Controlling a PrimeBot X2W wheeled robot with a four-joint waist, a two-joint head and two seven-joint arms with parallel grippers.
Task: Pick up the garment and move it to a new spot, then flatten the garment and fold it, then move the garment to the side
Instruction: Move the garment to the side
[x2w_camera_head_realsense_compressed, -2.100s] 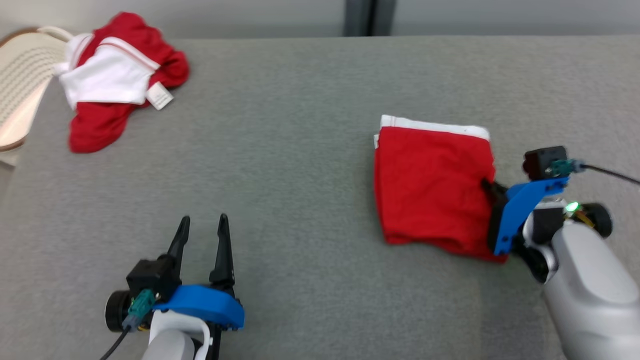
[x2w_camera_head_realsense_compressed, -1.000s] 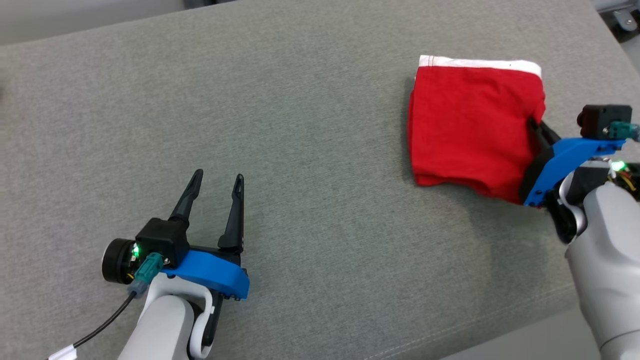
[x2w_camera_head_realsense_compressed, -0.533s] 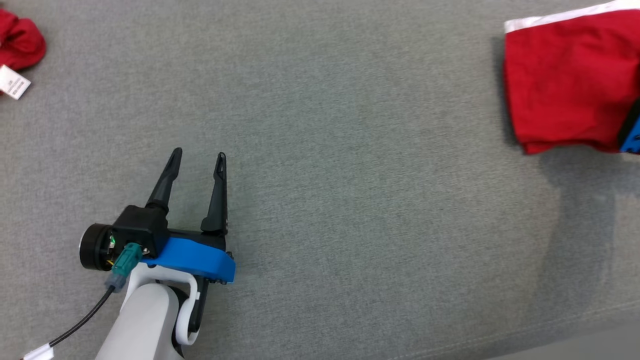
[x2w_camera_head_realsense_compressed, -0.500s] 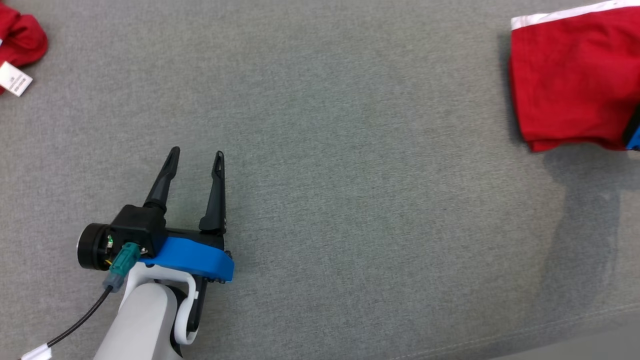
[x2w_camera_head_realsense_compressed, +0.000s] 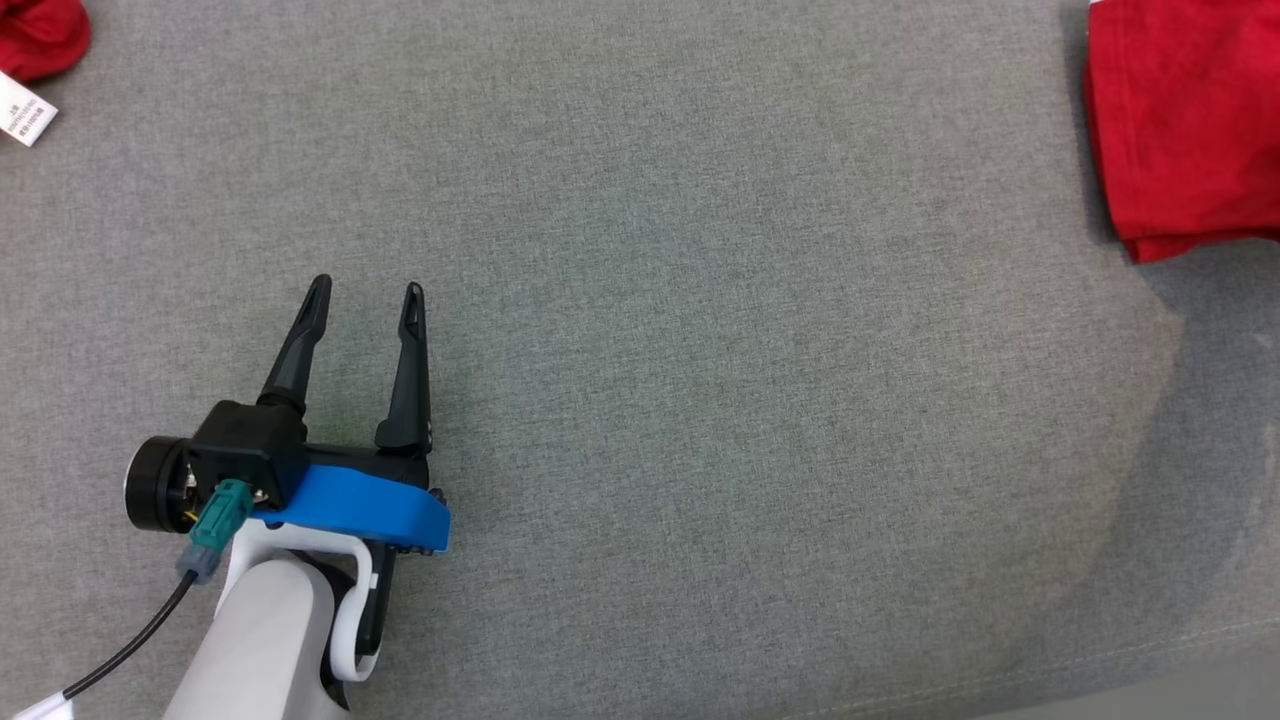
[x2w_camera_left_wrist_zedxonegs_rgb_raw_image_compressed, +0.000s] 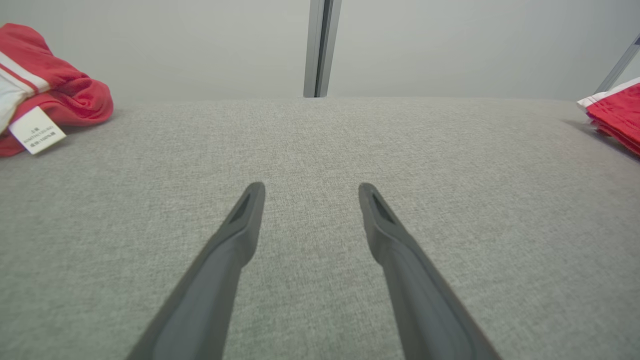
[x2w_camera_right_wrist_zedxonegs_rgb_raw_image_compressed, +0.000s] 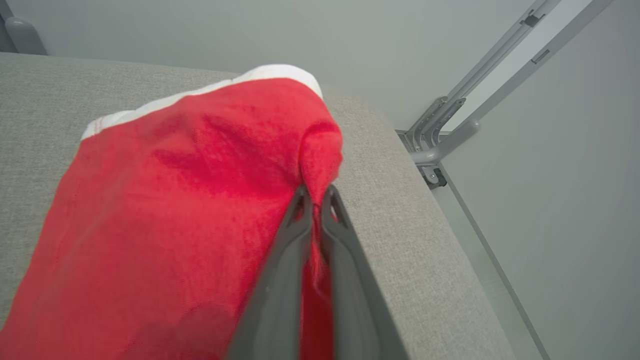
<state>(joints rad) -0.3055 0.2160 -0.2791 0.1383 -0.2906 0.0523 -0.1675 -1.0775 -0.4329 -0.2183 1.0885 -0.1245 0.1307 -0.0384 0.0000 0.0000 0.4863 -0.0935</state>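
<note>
The folded red garment (x2w_camera_head_realsense_compressed: 1190, 120) with a white waistband lies at the far right of the grey table, cut off by the head view's edge. In the right wrist view my right gripper (x2w_camera_right_wrist_zedxonegs_rgb_raw_image_compressed: 316, 196) is shut on a pinched ridge of that garment (x2w_camera_right_wrist_zedxonegs_rgb_raw_image_compressed: 165, 200), close to the table's right edge. In the left wrist view the folded garment (x2w_camera_left_wrist_zedxonegs_rgb_raw_image_compressed: 615, 112) shows as a stack at the far right. My left gripper (x2w_camera_head_realsense_compressed: 365, 292) hovers open over bare cloth at the lower left, its fingers (x2w_camera_left_wrist_zedxonegs_rgb_raw_image_compressed: 240, 225) holding nothing.
A second crumpled red and white garment (x2w_camera_left_wrist_zedxonegs_rgb_raw_image_compressed: 45, 105) with a white label (x2w_camera_head_realsense_compressed: 25, 122) lies at the table's far left. The grey table (x2w_camera_head_realsense_compressed: 700, 350) ends near a metal frame (x2w_camera_right_wrist_zedxonegs_rgb_raw_image_compressed: 450, 135) on the right. A wall with a vertical post (x2w_camera_left_wrist_zedxonegs_rgb_raw_image_compressed: 320, 47) stands behind.
The head camera has swung, so the whole picture has shifted. The right gripper has slid out of the head view, still shut on the folded garment. The left gripper stays open.
</note>
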